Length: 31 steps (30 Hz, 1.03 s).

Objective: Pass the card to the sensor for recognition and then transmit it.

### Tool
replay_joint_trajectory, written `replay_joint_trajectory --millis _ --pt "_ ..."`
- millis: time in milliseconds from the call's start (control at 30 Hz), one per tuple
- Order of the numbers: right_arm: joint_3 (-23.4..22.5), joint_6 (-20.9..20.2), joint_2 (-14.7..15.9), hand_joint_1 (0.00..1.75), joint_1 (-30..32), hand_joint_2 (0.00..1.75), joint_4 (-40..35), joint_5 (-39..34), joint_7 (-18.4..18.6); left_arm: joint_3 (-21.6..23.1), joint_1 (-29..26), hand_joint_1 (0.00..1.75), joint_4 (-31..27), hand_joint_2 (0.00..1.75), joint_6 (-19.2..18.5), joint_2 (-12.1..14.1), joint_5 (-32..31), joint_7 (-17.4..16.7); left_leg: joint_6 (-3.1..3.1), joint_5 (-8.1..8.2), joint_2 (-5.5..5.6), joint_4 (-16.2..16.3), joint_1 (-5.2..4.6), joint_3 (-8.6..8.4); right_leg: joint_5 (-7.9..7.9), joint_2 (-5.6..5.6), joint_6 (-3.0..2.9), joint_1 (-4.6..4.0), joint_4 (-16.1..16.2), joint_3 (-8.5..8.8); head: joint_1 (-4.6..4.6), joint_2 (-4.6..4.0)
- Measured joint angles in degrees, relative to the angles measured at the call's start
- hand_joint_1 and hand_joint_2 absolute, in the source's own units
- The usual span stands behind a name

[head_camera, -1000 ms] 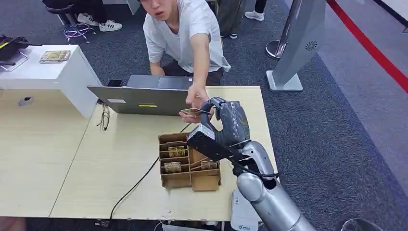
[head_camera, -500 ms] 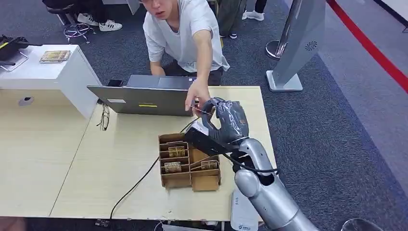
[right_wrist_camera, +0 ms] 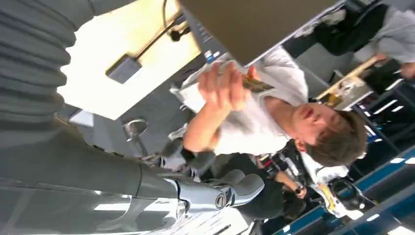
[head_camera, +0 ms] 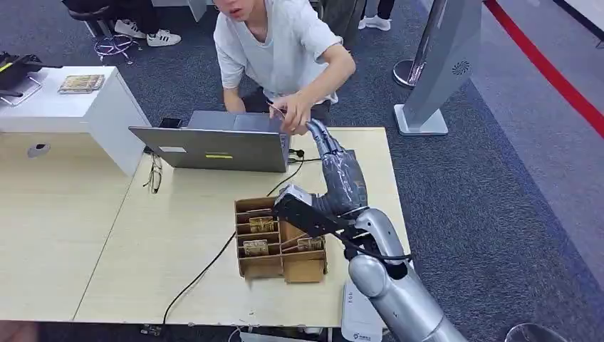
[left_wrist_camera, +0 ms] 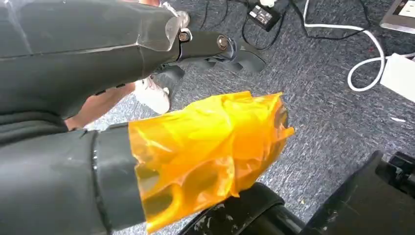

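Observation:
The card (head_camera: 277,110) is a thin dark-edged piece pinched in the person's hand (head_camera: 293,114) above the open laptop (head_camera: 214,147). It also appears in the right wrist view as a brownish card (right_wrist_camera: 257,85) between that person's fingers. My right hand (head_camera: 333,160) reaches out over the far right of the table with its fingers stretched toward the person, holding nothing. A small dark box with a cable (right_wrist_camera: 124,69) lies on the table beneath it. My left hand (left_wrist_camera: 161,161) hangs over the carpet, its thumb wrapped in yellow film and holding nothing.
A cardboard organiser (head_camera: 279,246) with several cards in its slots stands on the wooden table (head_camera: 142,242) just left of my right arm. A black cable (head_camera: 203,274) runs across the table. Glasses (head_camera: 154,175) lie left of the laptop. The person leans in from the far side.
The person took the card from my right hand and pulled it back above the laptop. My right hand's fingers uncurled and now stretch forward with nothing in them.

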State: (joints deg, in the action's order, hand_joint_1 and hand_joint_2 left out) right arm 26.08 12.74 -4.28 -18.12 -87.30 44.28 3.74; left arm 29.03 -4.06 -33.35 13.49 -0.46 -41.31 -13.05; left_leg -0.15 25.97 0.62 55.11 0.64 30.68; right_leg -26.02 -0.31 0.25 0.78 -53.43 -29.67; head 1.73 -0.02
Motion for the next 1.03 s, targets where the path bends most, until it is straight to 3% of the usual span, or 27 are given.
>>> replay_joint_trajectory --millis 233,467,667,1033 --pt "-0.04 0.04 0.00 0.00 1.91 0.00 -3.43 -2.22 -1.76 -0.11 -0.53 0.00 0.00 0.00 0.33 0.00 0.04 -0.09 0.00 0.00 0.00 0.00 0.00 0.00 0.00 0.01 0.00 0.00 0.01 -0.02 0.02 0.00" --pt "-0.24 0.02 0.79 0.00 7.59 0.00 -9.96 -10.23 -8.80 -1.42 -1.88 0.00 -0.94 0.00 -0.33 0.48 0.48 -0.24 -0.01 0.02 0.00 0.00 0.00 0.01 -0.02 0.00 0.00 0.00 0.02 -0.03 0.02 0.00" --pt "-1.13 -2.58 2.38 0.00 13.08 0.00 -15.27 -20.88 -15.63 -3.25 -2.92 0.00 -1.60 0.00 -0.44 0.87 -0.37 0.42 -0.01 0.04 0.00 0.00 0.00 0.03 -0.03 0.01 0.00 0.00 0.03 -0.05 0.02 0.00" --pt "-4.37 -9.25 5.86 0.00 22.84 0.00 -20.24 -30.67 -22.62 -6.08 -4.32 0.00 -1.73 0.00 0.98 0.13 -1.22 1.05 0.00 0.05 0.01 0.00 0.00 0.05 -0.03 -0.01 0.00 0.00 0.04 -0.03 0.02 0.00"
